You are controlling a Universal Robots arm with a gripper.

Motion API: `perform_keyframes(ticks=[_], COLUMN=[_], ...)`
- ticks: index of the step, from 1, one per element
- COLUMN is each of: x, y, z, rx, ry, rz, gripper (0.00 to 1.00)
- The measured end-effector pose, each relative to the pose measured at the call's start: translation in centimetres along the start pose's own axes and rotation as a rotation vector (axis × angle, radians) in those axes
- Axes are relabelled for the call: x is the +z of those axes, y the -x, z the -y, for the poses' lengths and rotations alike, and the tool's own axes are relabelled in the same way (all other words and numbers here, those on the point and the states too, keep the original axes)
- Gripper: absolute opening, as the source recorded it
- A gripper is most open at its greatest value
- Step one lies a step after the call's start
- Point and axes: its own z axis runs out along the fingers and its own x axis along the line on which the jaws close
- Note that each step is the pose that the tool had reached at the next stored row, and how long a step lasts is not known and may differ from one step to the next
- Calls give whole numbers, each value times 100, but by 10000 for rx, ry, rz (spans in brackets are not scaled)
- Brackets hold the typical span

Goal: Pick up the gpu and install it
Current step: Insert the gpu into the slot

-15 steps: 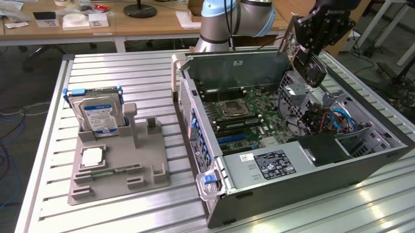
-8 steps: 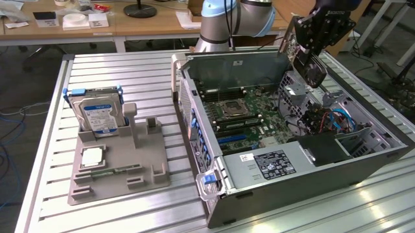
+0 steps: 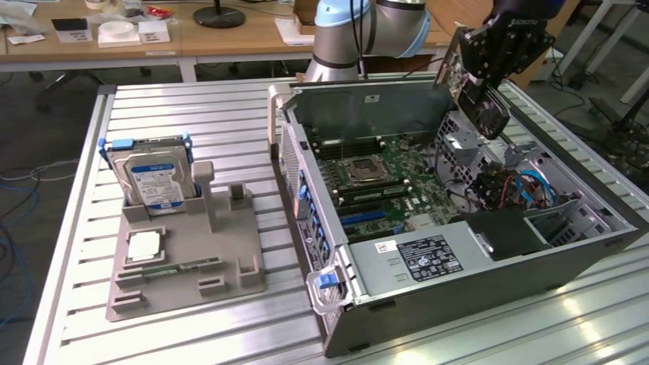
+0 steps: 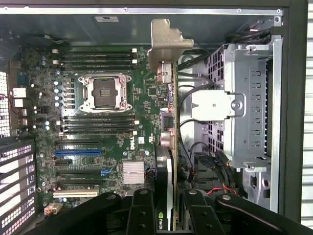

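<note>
1. The fingers (image 4: 142, 210) are clenched on the gpu (image 4: 169, 147), one on each flat face of the card.
2. In the exterior view the gpu (image 3: 485, 103) hangs in the air above the open computer case (image 3: 466, 281), near the drive cage (image 4: 249, 103), and touches no slot.
3. In the wrist view the card is seen edge-on, and its long axis runs straight away from the fingers to its silver bracket (image 4: 166, 41).
4. The blue slot (image 4: 78, 152) on the motherboard (image 4: 142, 98) lies well to one side, crosswise to that axis.

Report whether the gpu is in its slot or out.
Out. The gripper holds the gpu edge-on above the open computer case, clear of the motherboard slots.
</note>
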Motion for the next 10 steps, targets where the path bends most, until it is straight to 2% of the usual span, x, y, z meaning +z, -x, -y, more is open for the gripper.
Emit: perform_keyframes(ticks=[10], x=[0], y=[0], z=[0], rx=[-75], ry=[2], rz=[-2], gripper=[27])
